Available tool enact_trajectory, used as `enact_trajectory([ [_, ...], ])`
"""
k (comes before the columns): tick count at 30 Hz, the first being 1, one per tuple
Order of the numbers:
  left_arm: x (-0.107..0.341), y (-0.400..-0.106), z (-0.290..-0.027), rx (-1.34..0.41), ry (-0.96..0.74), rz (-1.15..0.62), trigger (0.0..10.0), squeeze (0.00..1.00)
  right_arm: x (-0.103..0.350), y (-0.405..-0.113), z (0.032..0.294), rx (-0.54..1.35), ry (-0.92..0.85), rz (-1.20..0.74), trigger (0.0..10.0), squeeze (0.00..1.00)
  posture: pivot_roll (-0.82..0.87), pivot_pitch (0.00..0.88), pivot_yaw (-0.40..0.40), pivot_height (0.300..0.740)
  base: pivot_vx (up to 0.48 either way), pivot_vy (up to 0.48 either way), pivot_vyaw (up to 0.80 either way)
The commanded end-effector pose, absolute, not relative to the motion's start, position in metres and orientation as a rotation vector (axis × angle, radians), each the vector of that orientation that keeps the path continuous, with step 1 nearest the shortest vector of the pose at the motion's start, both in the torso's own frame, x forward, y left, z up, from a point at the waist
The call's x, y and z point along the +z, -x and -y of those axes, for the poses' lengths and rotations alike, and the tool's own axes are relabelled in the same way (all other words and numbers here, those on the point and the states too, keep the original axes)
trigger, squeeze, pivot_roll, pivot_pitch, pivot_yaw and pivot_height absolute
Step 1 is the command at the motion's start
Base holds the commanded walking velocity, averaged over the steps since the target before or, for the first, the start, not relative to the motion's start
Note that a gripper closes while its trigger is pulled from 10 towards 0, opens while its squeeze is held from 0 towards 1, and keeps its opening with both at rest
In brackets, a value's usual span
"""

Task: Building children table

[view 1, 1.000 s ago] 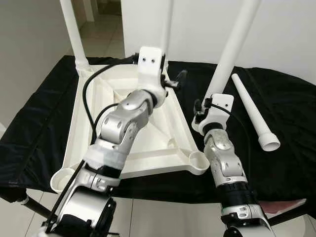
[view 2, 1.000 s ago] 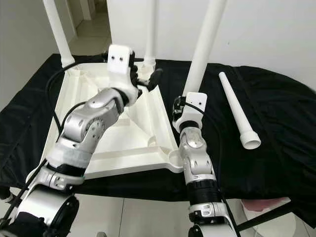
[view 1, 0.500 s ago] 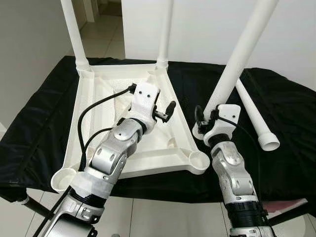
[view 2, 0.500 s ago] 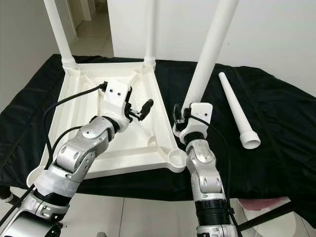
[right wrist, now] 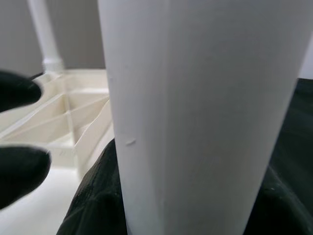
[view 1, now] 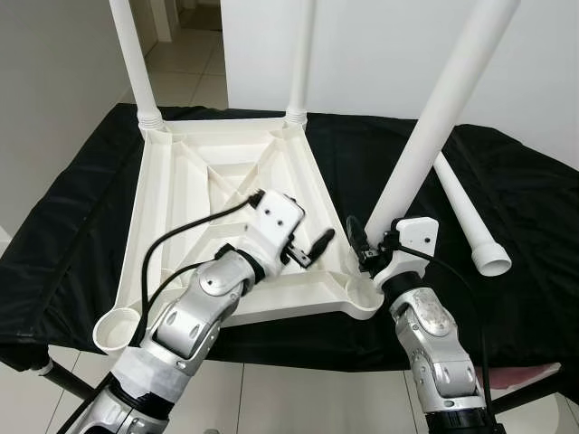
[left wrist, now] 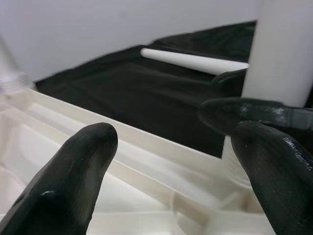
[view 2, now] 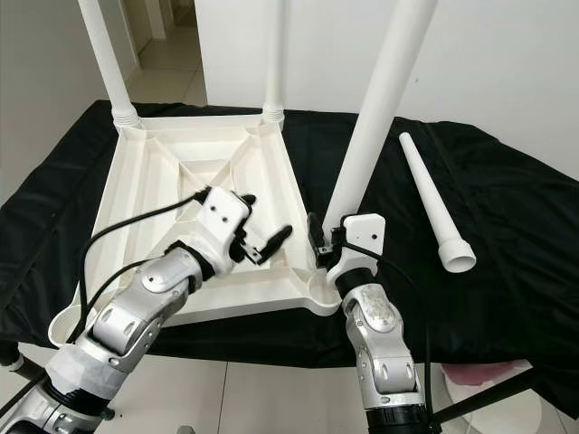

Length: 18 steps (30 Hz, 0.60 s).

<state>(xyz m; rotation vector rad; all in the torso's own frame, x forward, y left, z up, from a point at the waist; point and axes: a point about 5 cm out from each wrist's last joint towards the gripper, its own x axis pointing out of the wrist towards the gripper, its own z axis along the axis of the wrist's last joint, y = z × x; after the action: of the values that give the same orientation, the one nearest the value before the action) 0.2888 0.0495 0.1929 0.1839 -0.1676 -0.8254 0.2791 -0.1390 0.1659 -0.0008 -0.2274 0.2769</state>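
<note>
Tabletop (view 1: 172, 194): white moulded plastic, ribbed underside up, flat on the black cloth (view 1: 81, 226) covering the worktop; round sockets at the corners.
Fitted legs: two smooth white tubes upright in the far corners, far left (view 1: 131, 59) and far right (view 1: 301, 54).
Held leg (view 1: 443, 117): thick white tube, tilted, foot just above the near right socket (view 1: 365, 294).
Right pincer (view 1: 369, 251): clenched on the held leg near its lower end, beside the tabletop's near right corner.
Left pincer (view 1: 312, 249): released, fingers (left wrist: 73, 176) spread over the tabletop's near right part, close to the held leg.
Loose leg (view 1: 466, 212): tapered white tube with a flared open end, lying on the cloth right of the tabletop.
</note>
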Motion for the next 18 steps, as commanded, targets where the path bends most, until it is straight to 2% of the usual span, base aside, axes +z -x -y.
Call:
enact_trajectory([
  [1, 0.188, -0.281, -0.049, -0.894, -0.182, 0.149, 10.0, 0.0, 0.165, -0.274, 0.139, 0.304, -0.009, 0.231, 10.0, 0.0, 0.05, 0.071, -0.011, 0.74, 0.0, 0.0, 0.0],
  [9, 0.172, -0.268, -0.057, -1.012, -0.195, 0.114, 10.0, 0.0, 0.16, -0.263, 0.138, 0.386, -0.001, 0.214, 10.0, 0.0, 0.05, 0.076, -0.013, 0.74, 0.0, 0.0, 0.0],
  [18, 0.162, -0.265, -0.059, -1.045, -0.246, 0.085, 10.0, 0.0, 0.147, -0.259, 0.144, 0.442, 0.069, 0.163, 10.0, 0.0, 0.05, 0.079, -0.018, 0.74, 0.0, 0.0, 0.0],
])
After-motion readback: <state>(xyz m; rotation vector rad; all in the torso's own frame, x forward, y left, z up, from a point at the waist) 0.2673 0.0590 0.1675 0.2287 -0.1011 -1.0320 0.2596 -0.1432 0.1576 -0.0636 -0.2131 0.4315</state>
